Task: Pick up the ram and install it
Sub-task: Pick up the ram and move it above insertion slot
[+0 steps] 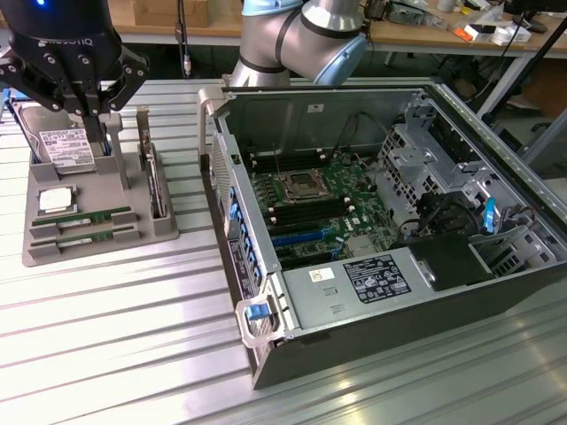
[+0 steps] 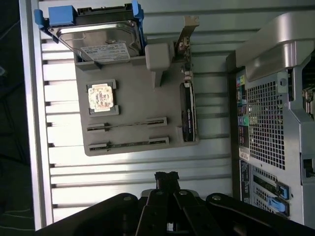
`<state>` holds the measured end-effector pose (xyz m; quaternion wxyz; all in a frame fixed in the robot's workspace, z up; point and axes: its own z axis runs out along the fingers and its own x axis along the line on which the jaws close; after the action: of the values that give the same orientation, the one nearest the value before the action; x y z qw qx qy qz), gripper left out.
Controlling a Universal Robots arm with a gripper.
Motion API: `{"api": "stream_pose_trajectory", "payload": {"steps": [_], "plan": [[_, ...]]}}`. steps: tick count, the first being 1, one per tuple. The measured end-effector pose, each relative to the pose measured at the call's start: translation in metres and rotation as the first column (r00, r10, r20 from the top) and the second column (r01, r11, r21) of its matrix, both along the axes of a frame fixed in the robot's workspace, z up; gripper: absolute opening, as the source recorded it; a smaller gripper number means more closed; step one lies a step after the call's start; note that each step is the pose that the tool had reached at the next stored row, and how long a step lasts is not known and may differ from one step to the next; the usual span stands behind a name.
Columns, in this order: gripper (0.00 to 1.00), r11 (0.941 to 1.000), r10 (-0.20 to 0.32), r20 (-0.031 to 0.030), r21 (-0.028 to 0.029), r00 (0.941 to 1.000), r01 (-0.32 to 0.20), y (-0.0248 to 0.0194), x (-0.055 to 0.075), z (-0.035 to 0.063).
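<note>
Upper left of the exterior view: the gripper hangs over the back end of the tray, roughly above the drive. Its fingers are pinched shut on nothing. In the wrist view the fingertips are pressed together with nothing between them.

The ram is a pair of sticks standing edge-up in their slots along the tray's front, lower left of the frame, just below the CPU. Neither has been touched. Further right, the case lies open with the board and its long slots facing up.

imo the pick goes well if the fingers open before they drop. They should sit square across the stick's thin faces, grab near the middle, and pull straight up so it doesn't bind in the slot. The twin stick is just beside it, so I'd keep the opening narrow.
</note>
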<state>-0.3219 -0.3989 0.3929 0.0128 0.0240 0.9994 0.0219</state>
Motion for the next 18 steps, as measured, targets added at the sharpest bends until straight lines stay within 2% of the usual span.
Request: {"api": "stream_pose_trajectory", "payload": {"steps": [2, 4, 6, 9, 10, 14, 18], "plan": [[0.11, 0.9997, 0.025, 0.0001, 0.0001, 0.9997, -0.025, 0.0, 0.0, 0.0], [0.11, 0.9972, 0.075, 0.0, 0.0, 0.9972, -0.075, 0.0, 0.0, 0.0], [0.11, 0.9954, 0.096, 0.0, 0.0, 0.9954, -0.096, 0.0, 0.0, 0.0], [0.11, 0.9897, 0.143, 0.0, 0.0, 0.9897, -0.143, 0.0, 0.0, 0.0], [0.11, 0.9796, 0.201, 0.0, 0.0, 0.9796, -0.201, 0.0, 0.0, 0.0], [0.11, 0.9704, 0.241, 0.0, 0.0, 0.9704, -0.241, 0.0, 0.0, 0.0], [0.11, 0.9543, 0.299, 0.0, 0.0, 0.9543, -0.299, 0.0, 0.0, 0.0]]}}
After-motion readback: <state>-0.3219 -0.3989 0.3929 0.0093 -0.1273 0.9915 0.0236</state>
